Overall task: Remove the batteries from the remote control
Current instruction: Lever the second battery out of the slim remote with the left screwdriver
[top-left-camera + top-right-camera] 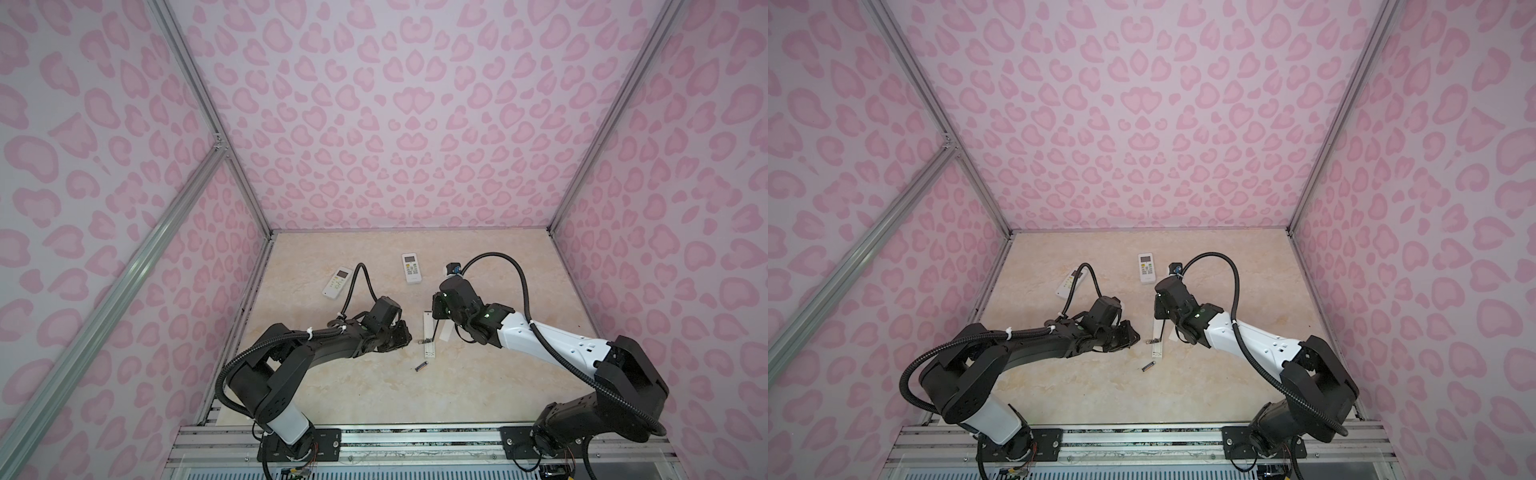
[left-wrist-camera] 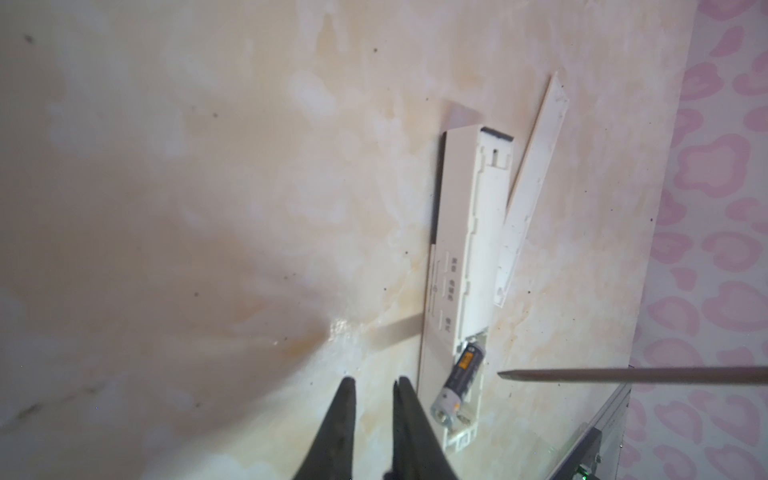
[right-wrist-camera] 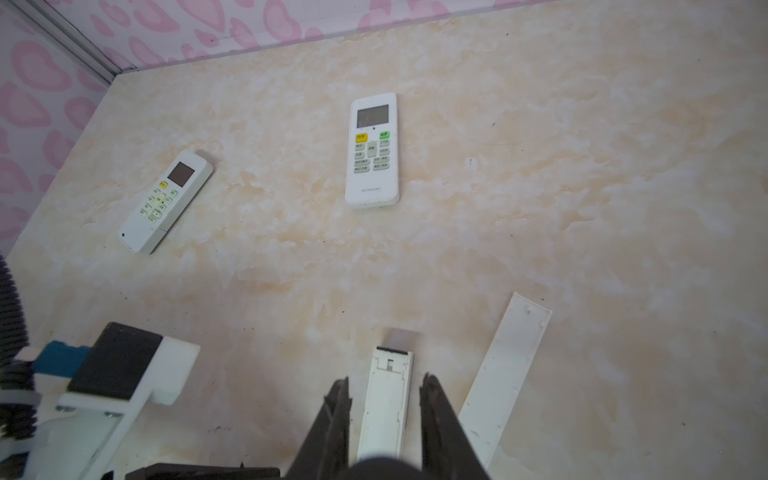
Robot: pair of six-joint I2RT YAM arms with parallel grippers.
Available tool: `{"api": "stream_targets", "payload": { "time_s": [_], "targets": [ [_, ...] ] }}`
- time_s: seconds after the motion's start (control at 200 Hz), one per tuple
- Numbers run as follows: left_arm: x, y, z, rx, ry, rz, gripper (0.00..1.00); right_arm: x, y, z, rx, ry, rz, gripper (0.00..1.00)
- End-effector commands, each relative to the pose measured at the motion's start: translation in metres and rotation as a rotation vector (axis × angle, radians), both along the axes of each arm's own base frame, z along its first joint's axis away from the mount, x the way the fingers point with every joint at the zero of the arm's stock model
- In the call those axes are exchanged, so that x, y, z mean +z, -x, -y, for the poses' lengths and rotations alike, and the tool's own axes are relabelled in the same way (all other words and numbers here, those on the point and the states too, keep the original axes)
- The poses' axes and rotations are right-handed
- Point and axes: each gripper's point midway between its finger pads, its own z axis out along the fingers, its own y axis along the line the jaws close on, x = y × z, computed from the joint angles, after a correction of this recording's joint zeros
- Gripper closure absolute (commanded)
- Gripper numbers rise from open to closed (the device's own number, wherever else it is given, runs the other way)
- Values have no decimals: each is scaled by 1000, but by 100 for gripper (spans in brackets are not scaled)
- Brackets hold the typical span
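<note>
- At mid-table (image 1: 498, 270), slim remote (image 1: 427, 328) lay back-up, cover (image 3: 505, 382) off, just beside it.
- One battery (image 2: 459, 380) sat skewed in the open compartment, one end poking past the remote's edge.
- Second battery (image 1: 422, 366) lay loose on the table, nearer the arm bases.
- left gripper (image 2: 374, 384): jaws slightly apart, empty, tips just beside the poking end.
- right gripper (image 3: 385, 380): fingers well above the remote, holding the thin metal rod.
- thin metal rod (image 2: 623, 374): tip next to the compartment.
- angled spare remote (image 3: 166, 201) and straight spare remote (image 3: 373, 149) sat face-up farther back.
</note>
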Motion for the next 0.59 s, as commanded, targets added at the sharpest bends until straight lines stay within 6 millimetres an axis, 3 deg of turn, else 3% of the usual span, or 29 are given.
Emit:
{"api": "stream_targets", "payload": {
  "time_s": [0.0,0.41,0.59],
  "targets": [
    [-2,-3,-2,-16,-30,0,79,3,-6,1,-6,14,19,100],
    [-8,-6,0,-23,-35,-17,79,-9,-11,-3,2,20,1,100],
    [-10,-5,0,-21,-36,-21,79,-4,-13,-8,14,4,10,100]
  ]
}}
